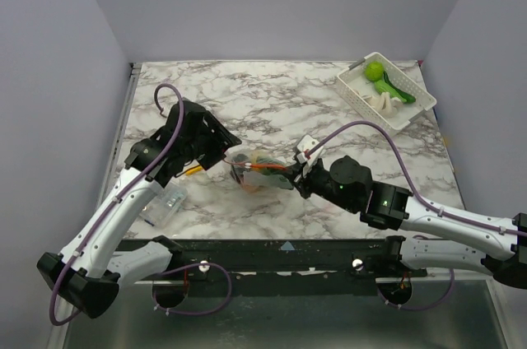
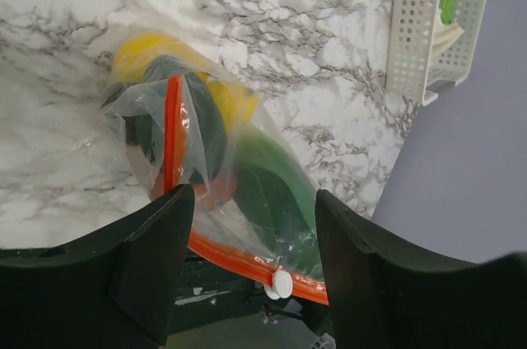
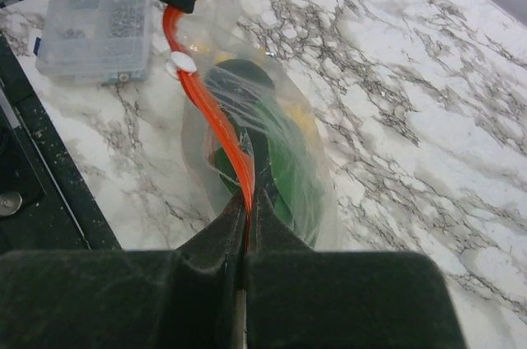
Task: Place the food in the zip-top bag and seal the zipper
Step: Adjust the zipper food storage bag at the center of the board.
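Note:
The clear zip-top bag (image 1: 262, 176) is held up over mid-table between both arms, with green (image 2: 272, 184), yellow (image 2: 144, 48) and dark food inside it. Its red-orange zipper (image 3: 216, 114) carries a white slider (image 2: 281, 285). My right gripper (image 3: 249, 201) is shut on the zipper's near end, pinching the strip between its tips. My left gripper (image 2: 255, 197) stands open over the other end. The strip and slider sit between its fingers (image 2: 156, 234), and neither finger touches them. More food, bright green (image 1: 375, 71) and white (image 1: 385, 102), lies in the basket.
A white slotted basket (image 1: 412, 109) stands at the back right of the marble table. A clear lidded box (image 3: 95, 24) of small parts sits near the front left edge, close to the left arm.

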